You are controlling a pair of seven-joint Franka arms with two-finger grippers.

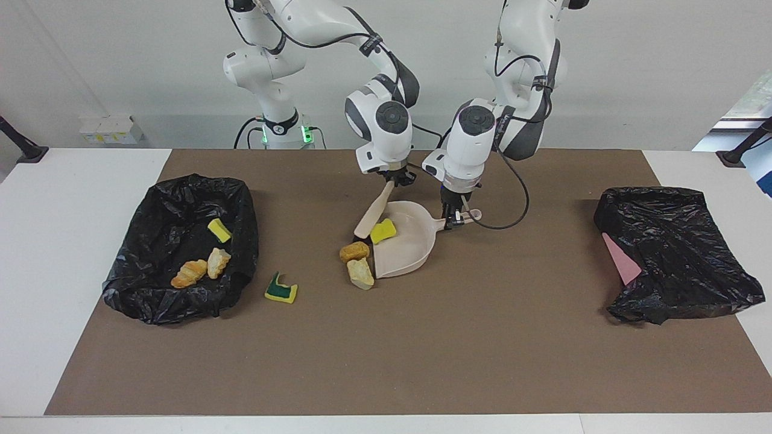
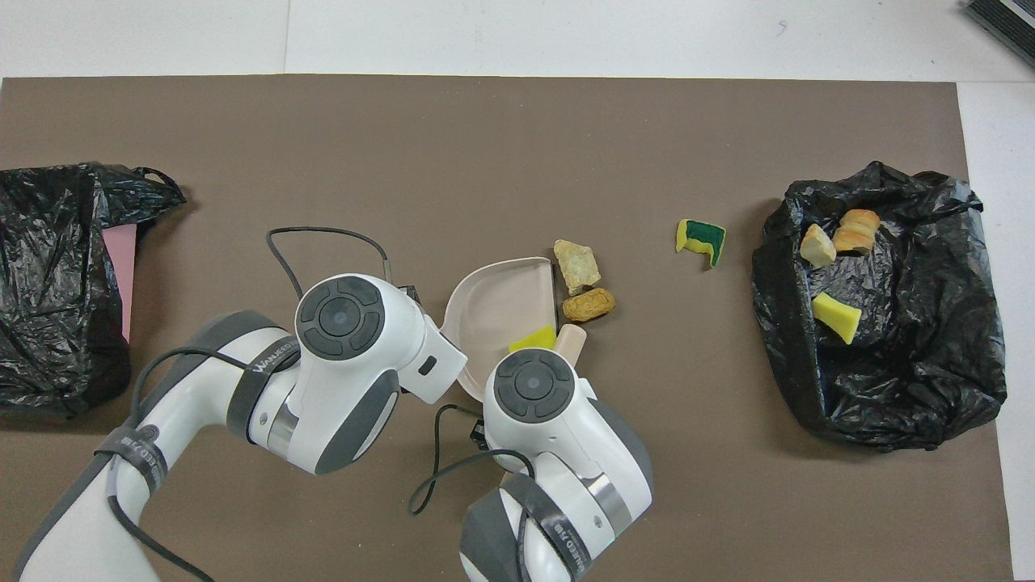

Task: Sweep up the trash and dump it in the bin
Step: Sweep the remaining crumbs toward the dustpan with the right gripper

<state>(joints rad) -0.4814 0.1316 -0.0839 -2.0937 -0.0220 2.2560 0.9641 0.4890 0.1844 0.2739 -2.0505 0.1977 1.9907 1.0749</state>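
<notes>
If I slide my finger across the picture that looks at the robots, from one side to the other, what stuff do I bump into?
Black bin bag holding trash → green-backed sponge → brown lump → dustpan → second black bag with a pink flat piece.

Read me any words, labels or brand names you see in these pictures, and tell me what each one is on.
White lettering on the grey band of the left arm: too blurred to read for certain.
White lettering on the grey band of the right arm: too small to read.
No other text shows on anything else.
</notes>
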